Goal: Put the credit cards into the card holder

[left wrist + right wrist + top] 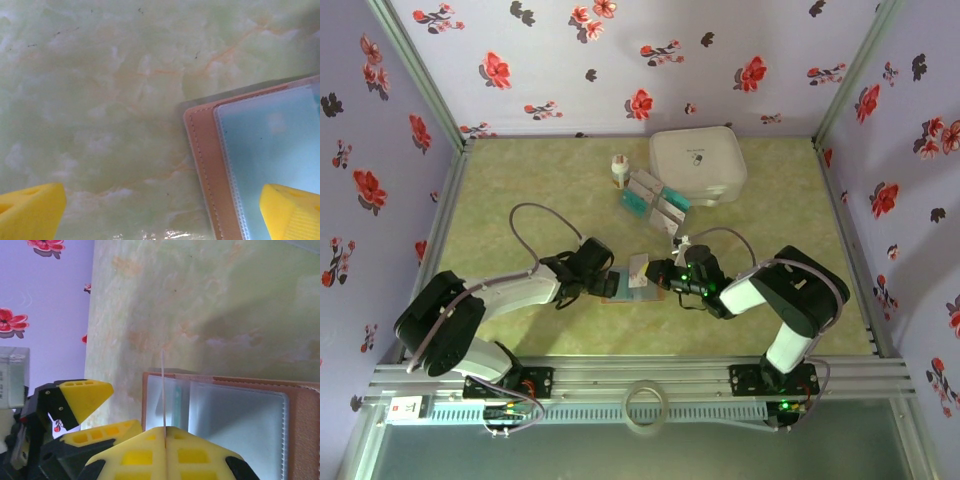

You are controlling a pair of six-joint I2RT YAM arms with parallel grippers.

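The card holder point(638, 291) lies open on the table between my two grippers, its brown rim point(205, 165) framing clear sleeves with a teal card inside. My right gripper point(165, 432) is shut on a white credit card point(163, 390), seen edge-on and held upright over the holder's point(302, 410) right side. That same card point(640, 268) shows pale in the top view, at the right gripper point(657, 273). My left gripper point(160, 215) is open, one fingertip point(292, 212) over the holder's sleeve and the other off to the side above bare table. More credit cards point(655, 200) lie farther back.
A large white zip case point(698, 163) stands at the back right, with a small white bottle point(618, 168) to its left. The left gripper's yellow fingers point(82, 395) sit close beside the right gripper. Floral walls enclose the table on three sides.
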